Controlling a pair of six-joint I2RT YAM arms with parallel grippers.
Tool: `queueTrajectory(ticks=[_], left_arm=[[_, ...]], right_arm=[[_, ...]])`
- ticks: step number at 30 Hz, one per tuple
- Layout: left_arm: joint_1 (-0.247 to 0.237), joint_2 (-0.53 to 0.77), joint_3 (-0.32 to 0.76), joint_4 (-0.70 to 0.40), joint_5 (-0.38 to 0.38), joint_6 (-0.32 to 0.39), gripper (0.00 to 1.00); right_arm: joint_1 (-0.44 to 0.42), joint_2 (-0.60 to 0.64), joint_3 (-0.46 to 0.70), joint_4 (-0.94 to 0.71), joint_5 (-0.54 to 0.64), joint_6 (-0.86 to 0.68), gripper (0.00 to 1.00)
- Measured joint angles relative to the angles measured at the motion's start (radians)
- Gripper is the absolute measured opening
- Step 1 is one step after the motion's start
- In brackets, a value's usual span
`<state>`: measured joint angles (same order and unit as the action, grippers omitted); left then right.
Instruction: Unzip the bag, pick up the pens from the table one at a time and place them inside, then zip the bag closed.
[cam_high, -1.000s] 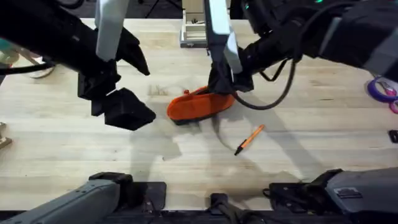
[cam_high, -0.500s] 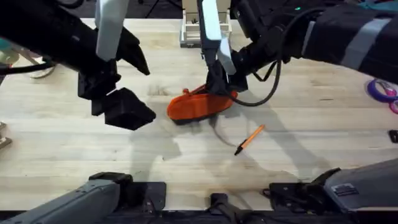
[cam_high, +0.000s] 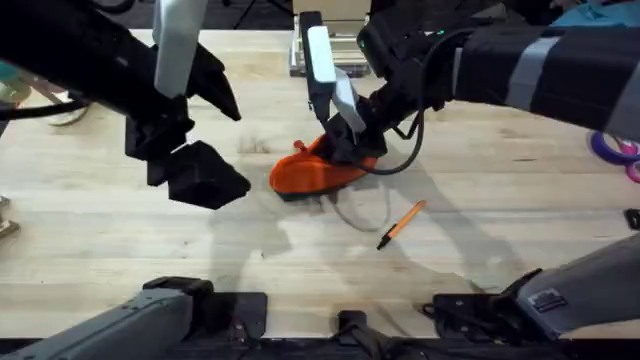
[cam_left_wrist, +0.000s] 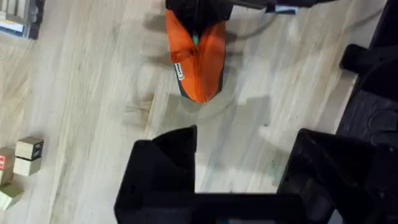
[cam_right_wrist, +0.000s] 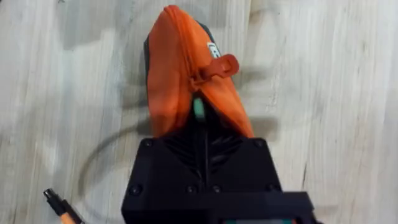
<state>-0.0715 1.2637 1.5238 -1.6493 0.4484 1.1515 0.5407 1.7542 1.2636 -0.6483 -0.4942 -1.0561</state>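
The orange bag (cam_high: 310, 172) lies on the table (cam_high: 480, 190) just left of centre, and its dark base strip shows in the left wrist view on the bag (cam_left_wrist: 198, 62). My right gripper (cam_high: 345, 147) holds a green pen, its shut fingers at the bag's opening. The small orange zipper pull (cam_right_wrist: 217, 67) lies just ahead of its fingers. A slim orange pen (cam_high: 401, 223) with a black tip (cam_right_wrist: 57, 202) rests on the wood to the right and in front of the bag. My left gripper (cam_high: 205, 175) hovers open to the left of the bag, its fingers (cam_left_wrist: 165, 168) holding nothing.
A white box (cam_high: 315, 50) stands at the back edge behind the bag. A purple item (cam_high: 612, 145) lies at the far right. Small wooden blocks (cam_left_wrist: 28, 155) sit off to one side in the left wrist view. A thin cable loop (cam_high: 360, 210) hangs beside the bag.
My right gripper has come down to the bag's opening, its arm swinging left. The left arm and the pen have stayed still.
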Motion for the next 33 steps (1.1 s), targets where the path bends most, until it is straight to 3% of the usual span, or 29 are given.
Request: queueTrajectory(ticks=[3,5,7,10,11,33], left_arm=[[0.0,0.0,0.0,0.0,0.0,0.0,0.995],[0.0,0.0,0.0,0.0,0.0,0.0,0.996],[0.0,0.0,0.0,0.0,0.0,0.0,0.996],[0.0,0.0,0.0,0.0,0.0,0.0,0.994],[0.0,0.0,0.0,0.0,0.0,0.0,0.995],[0.0,0.0,0.0,0.0,0.0,0.0,0.995]], right_arm=[[0.0,0.0,0.0,-0.002,0.0,0.001,0.046],[0.0,0.0,0.0,-0.003,0.0,-0.002,0.202],[0.001,0.0,0.0,-0.002,0.001,-0.003,0.434],[0.0,0.0,0.0,-0.003,0.004,-0.005,0.869],[0.0,0.0,0.0,-0.003,0.005,-0.011,0.967],[0.002,-0.001,0.0,-0.007,0.018,-0.011,0.998]])
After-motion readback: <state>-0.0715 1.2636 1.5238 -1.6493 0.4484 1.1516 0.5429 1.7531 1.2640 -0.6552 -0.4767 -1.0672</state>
